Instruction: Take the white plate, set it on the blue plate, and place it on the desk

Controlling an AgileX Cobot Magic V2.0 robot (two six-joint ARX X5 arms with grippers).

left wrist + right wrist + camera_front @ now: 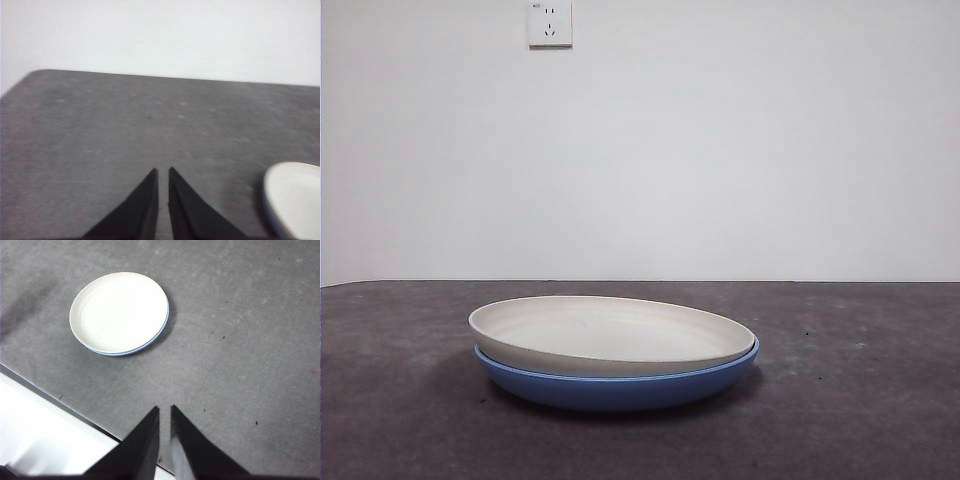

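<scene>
Since it bears everything else, the desk (860, 400) is listed first: a broad, dark grey, mottled matte top, reaching back to a white wall that carries a socket (550, 22) high up, left of centre. Blue plate (620, 385): glossy medium blue, shallow, round, resting on the desk near its middle; only its outer wall and a thin strip of rim show. White plate (610, 335): cream, matte, about the same width, nested in the blue one and slightly tilted, its left edge riding higher and overhanging a little, so the blue rim peeks out on the right. Left gripper (162, 200): jaws nearly closed, a thin slit between them, holding nothing, well above bare desk with the white plate's edge just off to one side. Right gripper (165, 440): jaws likewise almost together and empty, held high and well apart from the stack. Judgement: stacking looks done, so the step in hand is probably drawing back after placing the white plate. To do it well, keep the jaws shut and clear of the raised left rim of the white plate, so the stack does not shift.
</scene>
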